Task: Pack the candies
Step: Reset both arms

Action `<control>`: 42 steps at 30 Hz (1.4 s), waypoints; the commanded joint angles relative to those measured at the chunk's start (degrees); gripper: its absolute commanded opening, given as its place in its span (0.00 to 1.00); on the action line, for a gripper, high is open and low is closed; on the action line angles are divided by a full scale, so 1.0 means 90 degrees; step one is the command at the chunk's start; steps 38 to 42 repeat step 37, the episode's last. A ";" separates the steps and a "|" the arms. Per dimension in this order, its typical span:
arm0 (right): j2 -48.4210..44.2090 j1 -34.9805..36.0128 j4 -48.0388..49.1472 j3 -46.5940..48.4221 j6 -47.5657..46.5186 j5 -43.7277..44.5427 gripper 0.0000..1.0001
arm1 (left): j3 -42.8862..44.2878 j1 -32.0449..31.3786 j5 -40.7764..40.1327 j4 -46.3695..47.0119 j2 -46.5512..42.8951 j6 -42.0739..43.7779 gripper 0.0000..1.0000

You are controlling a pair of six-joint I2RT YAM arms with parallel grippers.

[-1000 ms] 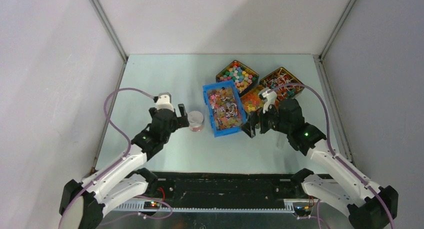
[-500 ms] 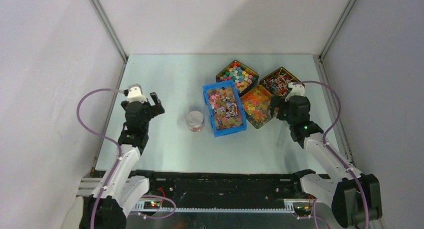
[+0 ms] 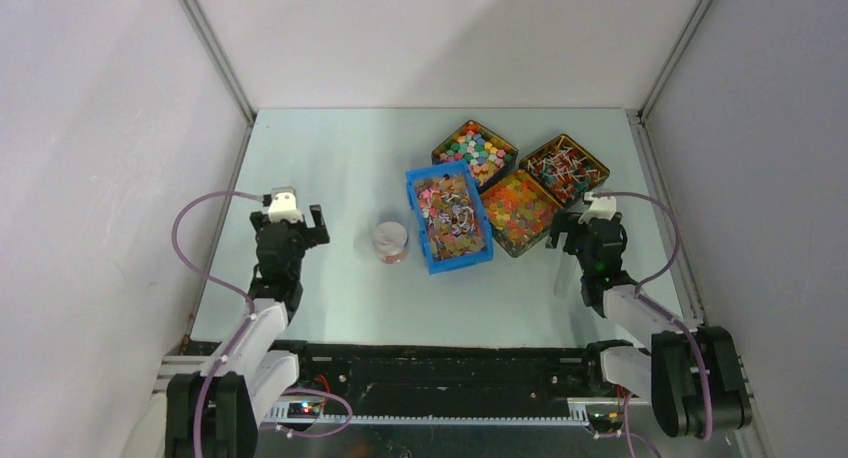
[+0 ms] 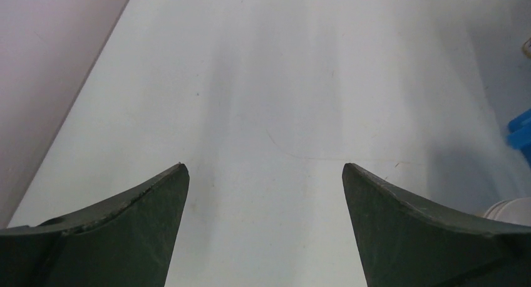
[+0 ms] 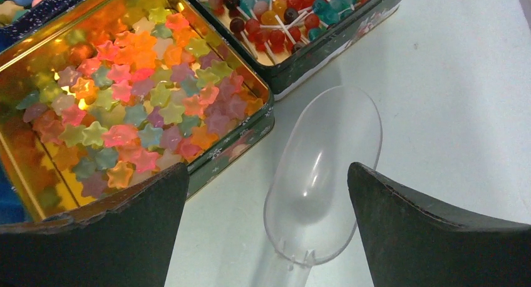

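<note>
Left fingers [image 4: 119, 230] stand wide apart, holding nothing, over the table [image 4: 282, 80]. Right fingers [image 5: 432, 237] are likewise spread and empty above a clear scoop [image 5: 325, 174] lying beside the tin of star sweets [image 5: 125, 111]. The candies [image 3: 450, 218] fill the blue bin [image 3: 462, 264], near a small round container [image 3: 390, 242], possibly a lidded jar.

The left counter [image 3: 320, 158] is open. A can [image 3: 389, 240], blue box [image 3: 459, 262], tins [image 5: 235, 150] and a scoop [image 5: 325, 161] near the right gripper [image 5: 266, 174] crowd the right.
</note>
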 commanded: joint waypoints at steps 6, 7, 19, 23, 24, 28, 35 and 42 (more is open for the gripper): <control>0.0690 -0.0201 0.2039 0.0035 -0.0795 -0.0005 1.00 | -0.0568 0.0059 -0.0258 0.2982 0.1288 0.0257 1.00; 0.0743 -0.0247 0.2159 -0.0025 -0.0807 -0.0022 1.00 | -0.0563 0.0059 -0.0264 0.3380 0.1422 0.0307 1.00; 0.1696 -0.0823 0.3415 -0.0201 -0.0437 -0.0488 1.00 | -0.0829 0.0313 -0.0307 0.4638 0.2365 0.0172 1.00; 0.1682 -0.0816 0.3384 -0.0199 -0.0438 -0.0481 1.00 | -0.0826 0.0316 -0.0329 0.4622 0.2377 0.0174 1.00; 0.1683 -0.0820 0.3388 -0.0199 -0.0438 -0.0482 0.99 | -0.0818 0.0319 -0.0333 0.4625 0.2372 0.0171 1.00; 0.1676 -0.0818 0.3392 -0.0196 -0.0445 -0.0474 0.99 | -0.0833 0.0318 -0.0333 0.4638 0.2379 0.0168 1.00; 0.1681 -0.0822 0.3392 -0.0195 -0.0449 -0.0473 1.00 | -0.0780 0.0324 -0.0316 0.4571 0.2395 0.0169 1.00; 0.1687 -0.0824 0.3396 -0.0198 -0.0448 -0.0473 1.00 | -0.0795 0.0332 -0.0323 0.4587 0.2398 0.0173 1.00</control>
